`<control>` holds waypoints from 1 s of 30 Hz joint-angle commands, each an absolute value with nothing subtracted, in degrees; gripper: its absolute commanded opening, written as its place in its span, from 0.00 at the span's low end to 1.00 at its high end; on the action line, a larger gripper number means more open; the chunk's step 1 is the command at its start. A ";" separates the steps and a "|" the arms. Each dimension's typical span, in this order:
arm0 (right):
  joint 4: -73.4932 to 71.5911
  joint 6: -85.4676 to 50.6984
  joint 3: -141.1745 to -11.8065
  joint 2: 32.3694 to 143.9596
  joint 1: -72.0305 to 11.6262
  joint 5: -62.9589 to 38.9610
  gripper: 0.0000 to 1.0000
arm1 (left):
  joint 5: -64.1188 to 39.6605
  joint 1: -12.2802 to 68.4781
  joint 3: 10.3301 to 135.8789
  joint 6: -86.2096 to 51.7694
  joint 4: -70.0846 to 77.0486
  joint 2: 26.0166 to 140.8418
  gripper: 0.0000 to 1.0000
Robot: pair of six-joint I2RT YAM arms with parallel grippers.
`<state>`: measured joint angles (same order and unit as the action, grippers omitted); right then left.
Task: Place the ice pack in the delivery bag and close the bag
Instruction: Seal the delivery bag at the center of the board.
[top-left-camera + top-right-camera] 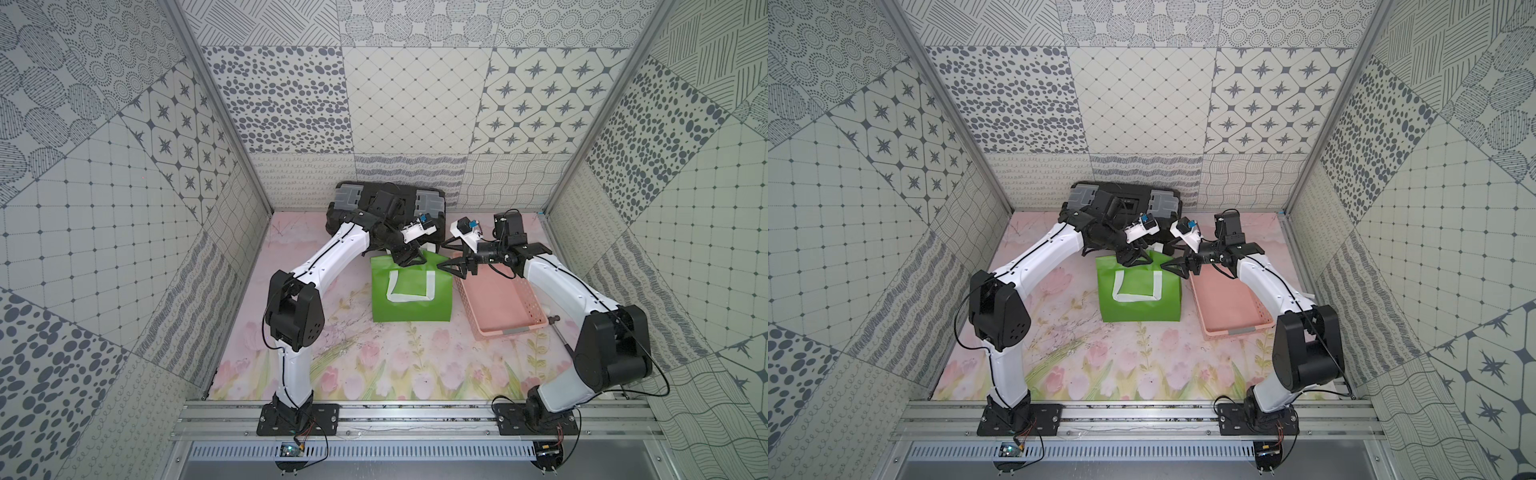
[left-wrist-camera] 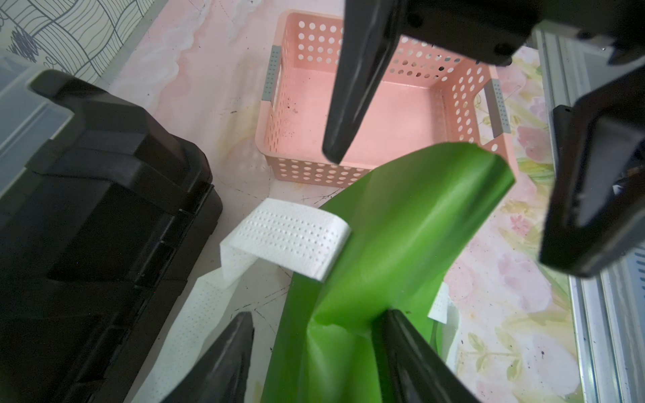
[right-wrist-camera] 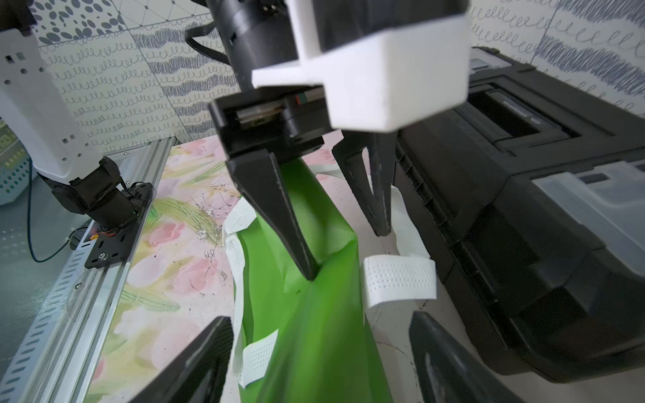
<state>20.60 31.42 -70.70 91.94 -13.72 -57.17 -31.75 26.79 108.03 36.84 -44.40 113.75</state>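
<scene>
The flowered tabletop (image 1: 374, 365) carries three containers. Largest is the black toolbox (image 1: 430, 198) at 12 o'clock against the back wall, its lid shut. At the centre stands the green delivery bag (image 1: 411, 313) upright, its broad front toward 6 o'clock and its back close to the toolbox. Its inside is hidden in every view, so whether the ice pack is in it cannot be told. Just beside the bag at 3 o'clock sits the pink basket (image 1: 494, 303); its floor shows plain pink with a few dark specks. One white strap (image 1: 411, 298) hangs as a U down the bag's front face, and a second strap (image 2: 289, 240) loops off the top edge toward the toolbox.

The left arm rises from 7 o'clock, bends its elbow near 9 and reaches toward 1 o'clock. The left hand (image 1: 411, 262) points down at the bag's top edge, moderately spread, clamping nothing. One finger (image 3: 296, 240) presses its tip into the green fabric; the other stands outside the bag by the strap.

The right arm rises from 5 o'clock and crosses above the basket. The right hand (image 1: 441, 255) points toward 9 o'clock at the bag's far corner, spread wide and holding nothing.
</scene>
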 commanded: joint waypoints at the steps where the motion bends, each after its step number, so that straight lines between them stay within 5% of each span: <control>1: 20.70 31.25 -72.08 94.45 -13.97 -58.78 0.77 | -29.47 26.91 108.87 38.63 -46.58 113.86 0.66; 3: 20.70 31.86 -71.36 94.57 -14.04 -59.23 0.72 | -29.74 26.86 109.07 38.32 -46.91 113.45 0.66; 10: 20.70 33.31 -68.83 93.28 -13.91 -57.69 0.24 | -31.36 25.61 109.03 38.19 -48.72 110.93 0.73; 14: 20.65 33.31 -68.55 92.73 -13.06 -57.59 0.08 | -35.77 22.49 107.39 39.00 -51.43 106.74 0.81; 24: 20.56 32.13 -69.52 93.08 -13.10 -57.20 0.05 | -40.86 17.84 102.54 42.21 -56.79 104.49 0.90; 30: 18.28 29.17 -68.68 92.13 -12.93 -55.84 0.03 | -38.11 17.89 99.40 41.01 -53.85 104.84 0.76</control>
